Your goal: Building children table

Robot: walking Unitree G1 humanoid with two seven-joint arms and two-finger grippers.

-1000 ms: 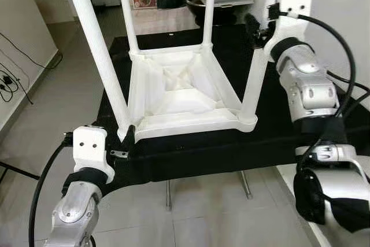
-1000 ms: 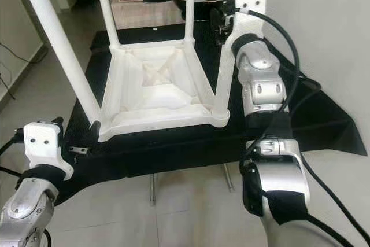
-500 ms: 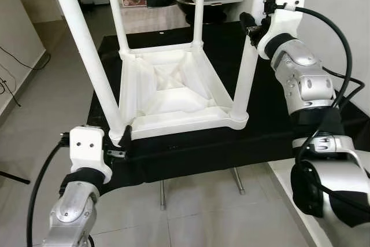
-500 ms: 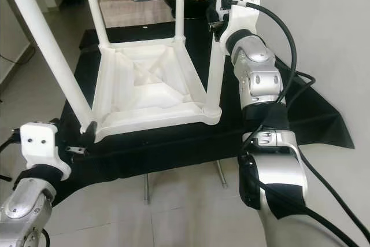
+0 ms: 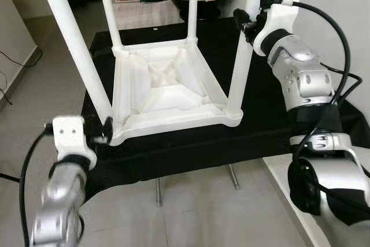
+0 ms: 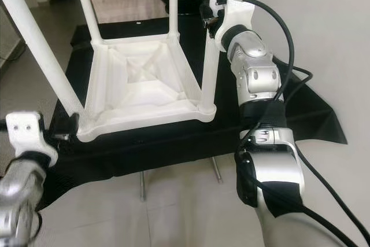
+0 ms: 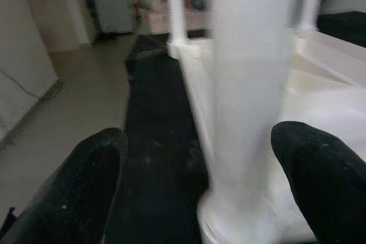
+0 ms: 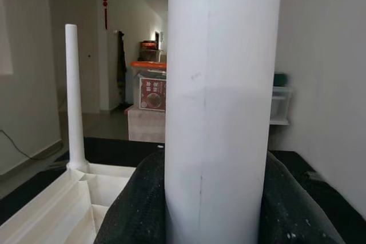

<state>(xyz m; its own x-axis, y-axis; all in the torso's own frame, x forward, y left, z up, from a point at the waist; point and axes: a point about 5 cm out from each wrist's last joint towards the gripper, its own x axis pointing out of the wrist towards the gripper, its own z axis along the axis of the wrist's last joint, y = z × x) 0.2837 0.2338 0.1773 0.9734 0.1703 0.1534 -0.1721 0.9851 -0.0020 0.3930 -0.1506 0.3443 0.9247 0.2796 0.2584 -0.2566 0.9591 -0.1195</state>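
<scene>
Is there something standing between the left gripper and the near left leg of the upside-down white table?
Nothing visible does. The left gripper has its two black fingers open on either side of the near left leg, close to its base on the white table.

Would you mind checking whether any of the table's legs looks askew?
No: the near-left leg on the upturned white table stands upright, and the near-right leg, held by the right gripper, stands upright too.

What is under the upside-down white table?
The white table rests upside down on a black cloth. The cloth drapes over a stand whose thin metal legs poke out below. What the stand's top looks like is hidden by the cloth.
</scene>
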